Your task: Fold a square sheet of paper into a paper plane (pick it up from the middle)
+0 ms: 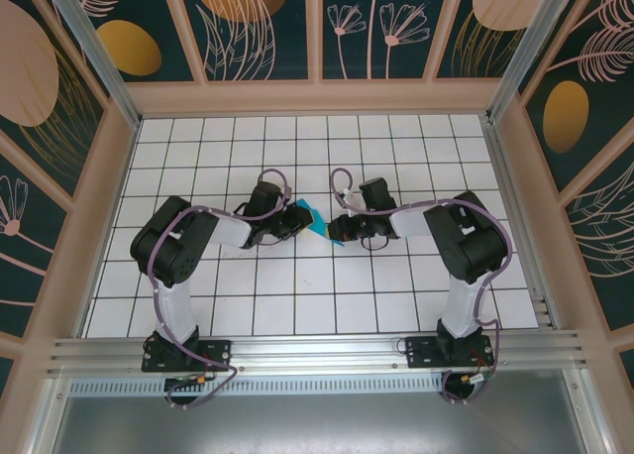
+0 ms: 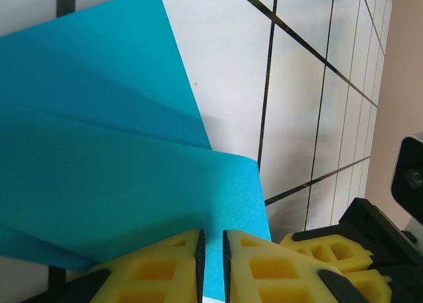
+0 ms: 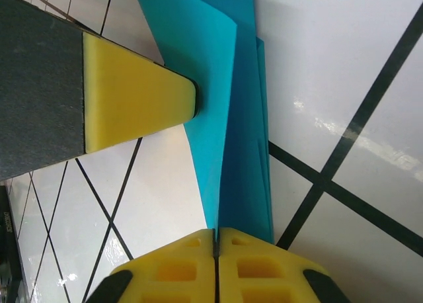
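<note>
thin creased cyan paper (image 2: pixel 99 184) between waffled yellow foam fingers (image 2: pixel 175 247)

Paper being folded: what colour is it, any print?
The paper is plain bright cyan-blue, unmarked; the left wrist view shows it best.

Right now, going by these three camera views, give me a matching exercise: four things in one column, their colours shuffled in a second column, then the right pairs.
Column one:
1. folded paper
2. left gripper's finger pads
3. table grid lines
4. arm cables

Column two:
A. black
B. purple
C. cyan-blue
D. yellow

Pairs: 1-C; 2-D; 3-A; 4-B
</note>
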Controlling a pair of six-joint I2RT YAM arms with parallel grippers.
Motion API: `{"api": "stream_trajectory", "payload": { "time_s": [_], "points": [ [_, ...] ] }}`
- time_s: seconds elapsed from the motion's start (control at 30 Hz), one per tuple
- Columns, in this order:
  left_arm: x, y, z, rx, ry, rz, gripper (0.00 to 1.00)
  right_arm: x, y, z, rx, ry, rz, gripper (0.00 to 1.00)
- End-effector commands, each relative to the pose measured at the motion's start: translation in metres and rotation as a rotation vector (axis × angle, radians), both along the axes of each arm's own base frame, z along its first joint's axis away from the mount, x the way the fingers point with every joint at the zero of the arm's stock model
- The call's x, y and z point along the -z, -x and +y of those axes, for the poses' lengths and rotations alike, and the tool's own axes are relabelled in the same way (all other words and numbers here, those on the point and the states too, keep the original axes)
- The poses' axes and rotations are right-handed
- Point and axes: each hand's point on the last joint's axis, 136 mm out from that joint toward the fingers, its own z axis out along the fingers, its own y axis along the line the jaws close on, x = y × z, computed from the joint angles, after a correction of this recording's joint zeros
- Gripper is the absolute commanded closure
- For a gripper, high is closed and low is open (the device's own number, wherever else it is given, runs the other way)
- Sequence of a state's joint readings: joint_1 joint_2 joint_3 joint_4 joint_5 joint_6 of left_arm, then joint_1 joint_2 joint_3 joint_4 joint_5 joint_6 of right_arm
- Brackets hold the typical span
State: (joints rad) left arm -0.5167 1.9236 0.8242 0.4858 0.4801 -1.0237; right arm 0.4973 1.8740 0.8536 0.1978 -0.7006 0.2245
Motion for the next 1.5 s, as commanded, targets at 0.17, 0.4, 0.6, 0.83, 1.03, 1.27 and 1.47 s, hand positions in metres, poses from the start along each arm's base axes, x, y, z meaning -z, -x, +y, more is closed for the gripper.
{"api": "stream_trajectory", "payload": {
  "time_s": [0.17, 0.4, 0.6, 0.83, 1.03, 1.27, 1.47],
  "points": [
    [-0.045, -0.008, -0.009, 0.048, 0.054, -0.140, 0.74, -0.006, 0.007, 0.003, -0.009, -0.077, 0.071, 1.00],
    [-0.054, 0.010, -0.015, 0.082, 0.123, -0.159, 0.71, -0.008, 0.005, 0.007, 0.037, -0.150, 0.180, 1.00],
    [-0.037, 0.014, -0.018, 0.086, 0.111, -0.118, 0.75, 0.005, 0.006, 0.004, 0.067, -0.114, 0.236, 1.00],
    [-0.028, 0.016, -0.016, 0.079, 0.099, -0.104, 0.77, 0.022, 0.003, -0.002, 0.118, -0.069, 0.294, 1.00],
    [-0.028, 0.021, -0.013, 0.078, 0.104, -0.114, 0.77, 0.026, 0.002, -0.005, 0.135, -0.063, 0.319, 1.00],
    [-0.021, 0.022, -0.015, 0.084, 0.109, -0.096, 0.79, 0.027, 0.002, -0.006, 0.141, -0.067, 0.337, 1.00],
    [-0.010, 0.019, -0.014, 0.079, 0.076, -0.065, 0.81, 0.029, 0.003, -0.006, 0.138, -0.065, 0.345, 1.00]
  ]
}}
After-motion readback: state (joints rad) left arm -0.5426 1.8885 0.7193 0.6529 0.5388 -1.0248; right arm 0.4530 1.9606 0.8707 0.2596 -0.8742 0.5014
